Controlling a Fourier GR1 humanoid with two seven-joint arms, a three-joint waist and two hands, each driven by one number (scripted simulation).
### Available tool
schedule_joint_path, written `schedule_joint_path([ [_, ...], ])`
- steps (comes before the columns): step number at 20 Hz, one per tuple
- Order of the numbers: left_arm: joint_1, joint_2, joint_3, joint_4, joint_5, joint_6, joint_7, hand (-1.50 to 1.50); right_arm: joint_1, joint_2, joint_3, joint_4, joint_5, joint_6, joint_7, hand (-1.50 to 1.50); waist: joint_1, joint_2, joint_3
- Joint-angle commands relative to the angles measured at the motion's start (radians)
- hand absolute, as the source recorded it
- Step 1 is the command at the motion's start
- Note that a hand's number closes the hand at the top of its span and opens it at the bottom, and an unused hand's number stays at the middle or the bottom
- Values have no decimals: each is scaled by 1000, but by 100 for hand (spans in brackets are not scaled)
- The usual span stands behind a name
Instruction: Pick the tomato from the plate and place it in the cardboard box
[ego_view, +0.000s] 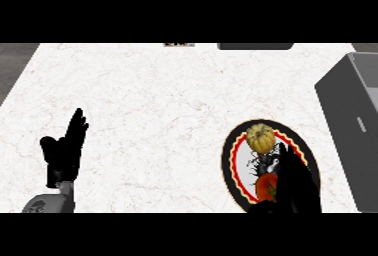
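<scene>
A round plate (235, 150) with a black rim and a red and yellow ring lies at the counter's front right. On its far part sits a yellow, ribbed, pumpkin-like fruit (260, 137). The red tomato (266, 186) lies on the plate's near part, partly hidden by my right hand (297, 180). That hand is over the plate with its fingers stretched away from me, the tomato against its thumb side. The grey open box (353, 120) stands just right of the plate. My left hand (65, 150) rests open at the front left, fingers up.
The white marbled counter (162, 100) stretches wide between the two hands. A dark flat object (255, 46) and a small dark item (179, 44) lie at the far edge. The counter's left edge runs slanted at the far left.
</scene>
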Motion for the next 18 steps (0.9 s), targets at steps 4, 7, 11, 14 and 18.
schedule_joint_path([
  [4, -29, -61, -4, 37, -59, 44, -26, 0, -5, -41, -25, 80, -32, -64, -115, 150, -2, 0, 0],
  [7, -28, -45, 0, 38, -39, 2, -12, 0, -31, -53, -3, 169, 47, -200, -182, 150, 0, 1, 0],
  [11, 1, -94, -9, 27, -66, 38, -32, 0, -64, -29, 9, 123, 103, -156, -114, 150, 0, 0, 0],
  [14, -51, -34, 31, -1, -47, -15, 49, 0, 8, -56, 39, 27, 101, -143, -131, 150, -3, 0, 0],
  [18, 0, -42, 35, 9, -28, -10, -6, 0, 173, -366, 149, -47, -65, -22, -538, 150, -25, -11, 2],
])
